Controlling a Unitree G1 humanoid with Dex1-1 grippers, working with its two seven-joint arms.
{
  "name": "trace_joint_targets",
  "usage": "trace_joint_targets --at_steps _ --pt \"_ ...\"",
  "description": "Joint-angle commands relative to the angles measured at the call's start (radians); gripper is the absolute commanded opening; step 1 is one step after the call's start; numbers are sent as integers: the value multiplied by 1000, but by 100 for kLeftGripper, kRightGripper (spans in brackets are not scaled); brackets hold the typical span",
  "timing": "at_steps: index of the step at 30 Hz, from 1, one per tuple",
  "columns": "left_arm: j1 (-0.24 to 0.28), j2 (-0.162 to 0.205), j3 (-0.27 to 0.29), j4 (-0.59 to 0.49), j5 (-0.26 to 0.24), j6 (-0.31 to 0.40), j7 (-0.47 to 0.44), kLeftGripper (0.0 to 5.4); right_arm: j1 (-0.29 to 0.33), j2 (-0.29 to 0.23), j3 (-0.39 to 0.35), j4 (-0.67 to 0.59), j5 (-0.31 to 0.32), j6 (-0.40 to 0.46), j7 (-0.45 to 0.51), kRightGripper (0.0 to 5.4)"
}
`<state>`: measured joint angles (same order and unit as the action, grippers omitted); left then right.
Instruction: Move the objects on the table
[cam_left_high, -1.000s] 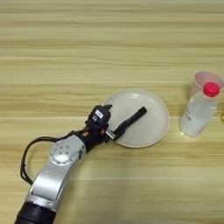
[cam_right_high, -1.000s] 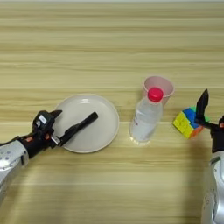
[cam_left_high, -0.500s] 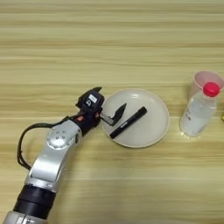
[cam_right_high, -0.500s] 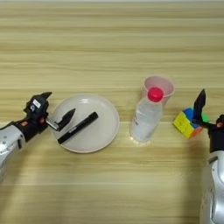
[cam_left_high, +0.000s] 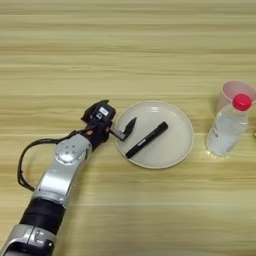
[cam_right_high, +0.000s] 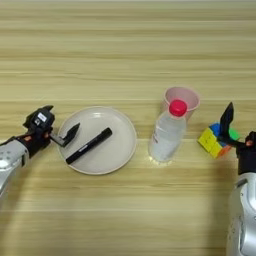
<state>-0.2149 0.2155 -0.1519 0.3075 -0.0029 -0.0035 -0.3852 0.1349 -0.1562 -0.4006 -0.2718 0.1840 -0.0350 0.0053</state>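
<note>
My left hand (cam_left_high: 124, 131) hung with fingers apart over the round cream plate's (cam_left_high: 172, 150) left rim, gripping nothing. The slim black marker pen (cam_left_high: 146, 139) lay on it. My right hand (cam_right_high: 229, 125) sat beside the blue-yellow-green block (cam_right_high: 215, 140); its fingers were wide apart.

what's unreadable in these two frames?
- Right gripper: right eye view shows one black finger by the block; the other is not visible. Left eye view cuts it off entirely.
- Block: its right part is hidden behind that finger.
- Pink cup: its lower front is hidden by the bottle.
- Marker on the plate: print too small to read.
</note>
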Motion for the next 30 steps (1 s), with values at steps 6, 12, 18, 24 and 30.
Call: trace_joint_targets --at_steps 6,12,18,24,30 --pt "-43 21 3 102 30 -43 -6 538 4 1 3 -7 -3 7 -5 540" --pt "-52 51 21 117 29 -48 -12 538 6 4 6 -9 -3 6 -5 540" --pt "-47 78 43 113 24 -44 -23 538 10 6 7 -8 -5 6 -6 540" --pt "-36 97 67 104 12 -39 -27 538 13 5 9 -4 -6 6 -4 540" --pt "-27 116 101 115 5 -39 -31 538 13 4 10 -3 -7 5 -5 540"
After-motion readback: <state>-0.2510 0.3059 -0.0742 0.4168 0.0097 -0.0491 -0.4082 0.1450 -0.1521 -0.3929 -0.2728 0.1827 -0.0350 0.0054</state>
